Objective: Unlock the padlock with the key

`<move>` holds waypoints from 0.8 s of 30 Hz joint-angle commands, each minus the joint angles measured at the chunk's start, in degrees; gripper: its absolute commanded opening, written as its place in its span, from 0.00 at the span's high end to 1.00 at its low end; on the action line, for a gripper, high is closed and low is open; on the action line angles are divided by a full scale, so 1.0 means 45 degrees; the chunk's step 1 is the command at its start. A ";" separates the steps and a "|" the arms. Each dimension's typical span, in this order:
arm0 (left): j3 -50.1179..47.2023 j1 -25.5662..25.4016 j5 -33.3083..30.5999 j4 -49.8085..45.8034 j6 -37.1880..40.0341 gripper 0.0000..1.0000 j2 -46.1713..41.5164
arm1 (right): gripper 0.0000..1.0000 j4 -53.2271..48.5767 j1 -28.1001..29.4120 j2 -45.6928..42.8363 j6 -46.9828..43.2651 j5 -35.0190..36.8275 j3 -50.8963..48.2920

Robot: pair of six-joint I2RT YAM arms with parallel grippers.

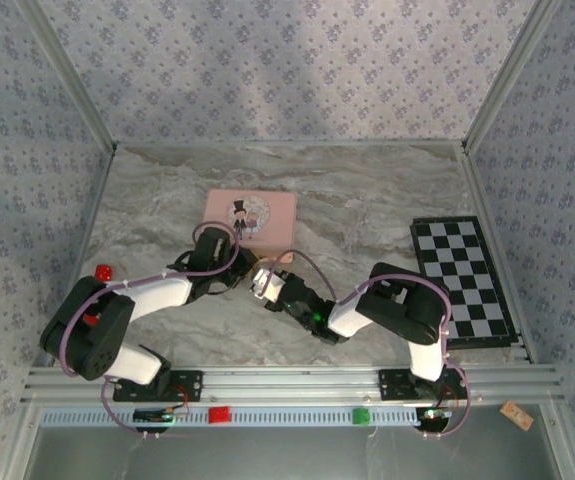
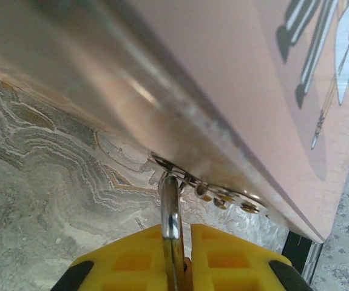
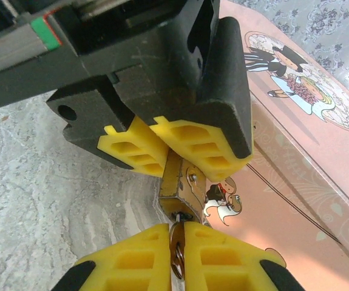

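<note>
1. I have the left gripper [image 2: 175, 231] clenched on the padlock [image 3: 175, 182], steadying it at the pink tin's [image 3: 295, 182] front edge. Its shackle [image 2: 170, 206] reaches the tin's latch [image 2: 216, 194] and its keyhole end faces the other arm.
2. The right gripper [image 3: 175, 233] is clamped on the key [image 3: 175, 260]. The key's tip meets the padlock, which sits directly between the 2 grippers, above the surface [image 3: 53, 200]. I cannot tell whether the key is fully seated.

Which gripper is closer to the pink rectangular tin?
Left. The left gripper, shut on the small brass padlock, sits at the pink rectangular tin's front edge. The right gripper, shut on the slim pale metal key, sits just past the padlock, farther from the tin.
</note>
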 commanded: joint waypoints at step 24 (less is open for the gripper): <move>0.0406 -0.0218 0.0729 0.1397 0.0003 1.00 0.0419 | 0.98 -0.5167 -0.2693 -0.2644 0.9272 -0.5278 0.0473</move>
